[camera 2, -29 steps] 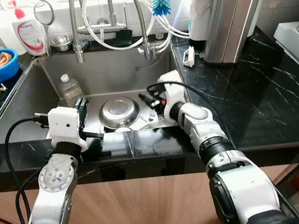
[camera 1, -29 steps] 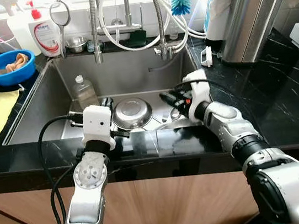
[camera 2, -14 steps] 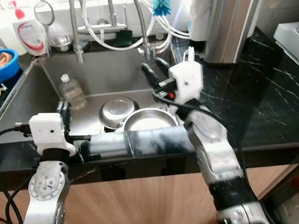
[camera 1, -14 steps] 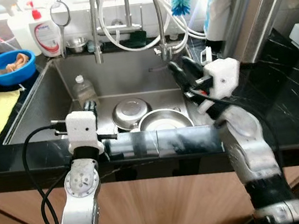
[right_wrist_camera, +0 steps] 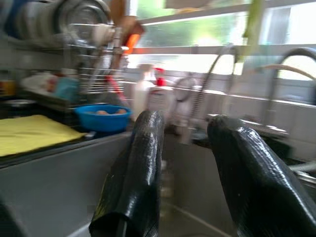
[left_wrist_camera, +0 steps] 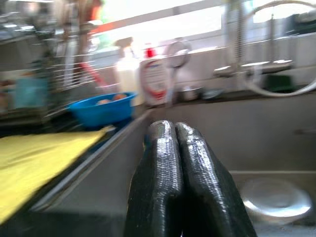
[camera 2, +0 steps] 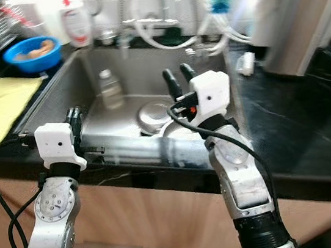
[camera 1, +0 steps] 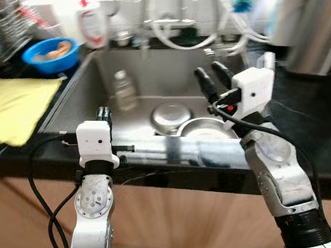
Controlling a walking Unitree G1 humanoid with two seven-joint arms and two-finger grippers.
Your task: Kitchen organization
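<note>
Down in the sink (camera 1: 80,89) your two steel bowls (camera 1: 171,114) sit overlapping, a plastic bottle (camera 1: 125,90) standing beside them. Your right gripper (camera 1: 212,77) hovers above them, fingers spread and empty. Your left gripper (camera 1: 102,114) waits at the worktop (camera 1: 313,122) edge, fingers pressed together.

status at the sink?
Left claw shut, empty, at sink front edge. Right claw open, empty, raised above steel bowls. Plastic bottle stands in sink. Nothing blocking.
</note>
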